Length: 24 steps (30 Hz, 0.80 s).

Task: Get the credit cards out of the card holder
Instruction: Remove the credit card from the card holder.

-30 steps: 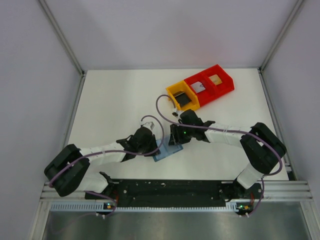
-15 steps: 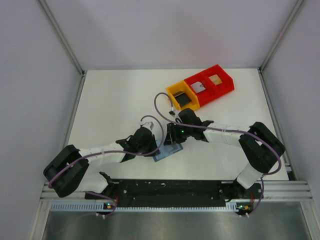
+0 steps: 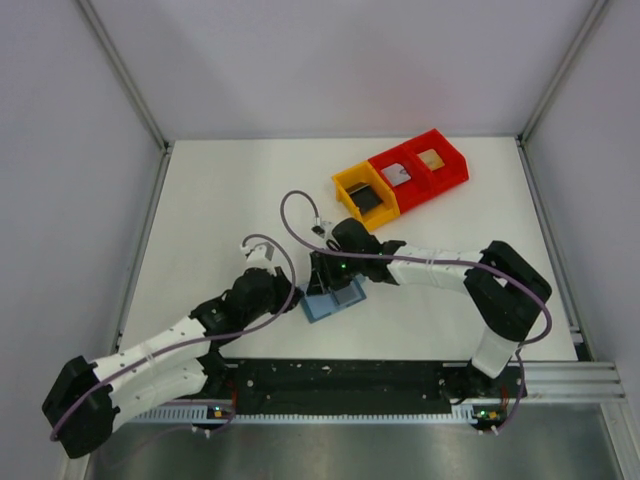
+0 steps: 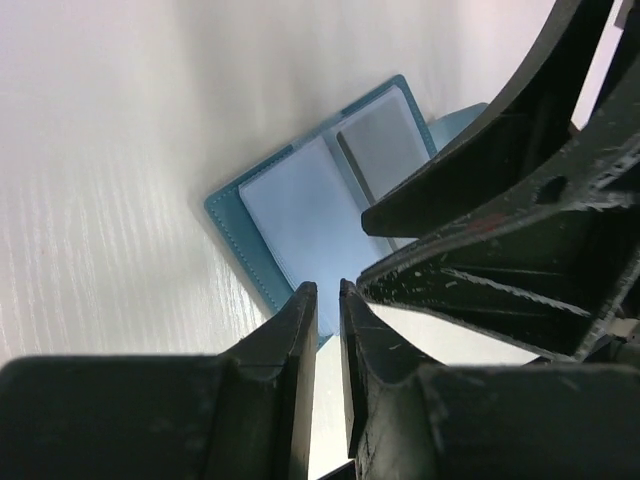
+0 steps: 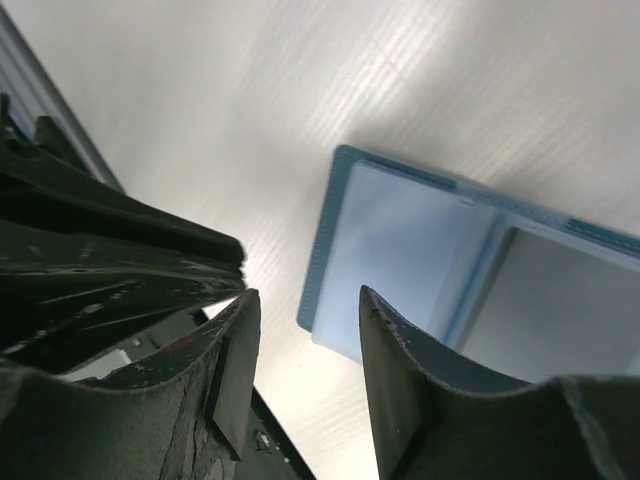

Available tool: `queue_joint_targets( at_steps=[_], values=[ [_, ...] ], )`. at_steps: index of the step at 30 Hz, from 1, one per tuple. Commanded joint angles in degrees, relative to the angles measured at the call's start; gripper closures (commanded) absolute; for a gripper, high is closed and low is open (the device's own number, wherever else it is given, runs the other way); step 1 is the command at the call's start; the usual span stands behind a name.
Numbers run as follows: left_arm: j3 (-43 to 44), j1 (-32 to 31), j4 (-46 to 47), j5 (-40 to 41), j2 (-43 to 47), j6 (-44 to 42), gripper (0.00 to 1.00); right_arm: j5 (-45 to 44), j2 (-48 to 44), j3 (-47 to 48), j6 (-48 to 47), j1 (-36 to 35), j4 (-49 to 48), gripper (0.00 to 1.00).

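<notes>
Open card holder (image 4: 300, 205) lies flat directly under the right hand (image 5: 305, 300), parted and empty; left hand (image 4: 326, 290), nearly closed and empty, sits at its near-left edge.

The right gripper (image 5: 305, 300) stands with its two fingers apart, nothing between them. Just beyond its fingertips the card holder (image 5: 400, 250) lies open on the white surface (image 5: 300, 90), pale shiny inside up. To the right of the gripper, one pocket looks greyer. A dark arm part (image 5: 100, 250) sits left of the gripper.
</notes>
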<state>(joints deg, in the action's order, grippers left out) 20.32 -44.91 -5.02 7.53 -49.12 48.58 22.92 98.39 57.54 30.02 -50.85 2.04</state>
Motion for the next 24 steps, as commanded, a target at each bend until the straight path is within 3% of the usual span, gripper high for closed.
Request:
queue_joint_targets(
  at_steps=[1, 6, 17, 24],
  values=[
    [-0.4, -0.1, 1.0, 1.8, 2.0, 1.3, 0.80, -9.2, -5.1, 1.4, -3.8, 0.0, 5.0, 0.55],
    [1.9, -0.1, 3.8, -1.3, -2.2, -1.1, 0.79, -17.6, -9.4, -2.2, -4.4, 3.4, 8.8, 0.53],
    [7.5, -0.2, 3.6, -5.9, -19.2, -3.8, 0.82, -20.1, -6.4, -4.2, -3.7, 4.6, 9.6, 0.52],
    [7.6, -0.1, 2.2, -6.8, -22.9, -3.0, 0.83, -19.1, -4.8, -4.1, -4.0, 4.5, 9.5, 0.52]
  ],
)
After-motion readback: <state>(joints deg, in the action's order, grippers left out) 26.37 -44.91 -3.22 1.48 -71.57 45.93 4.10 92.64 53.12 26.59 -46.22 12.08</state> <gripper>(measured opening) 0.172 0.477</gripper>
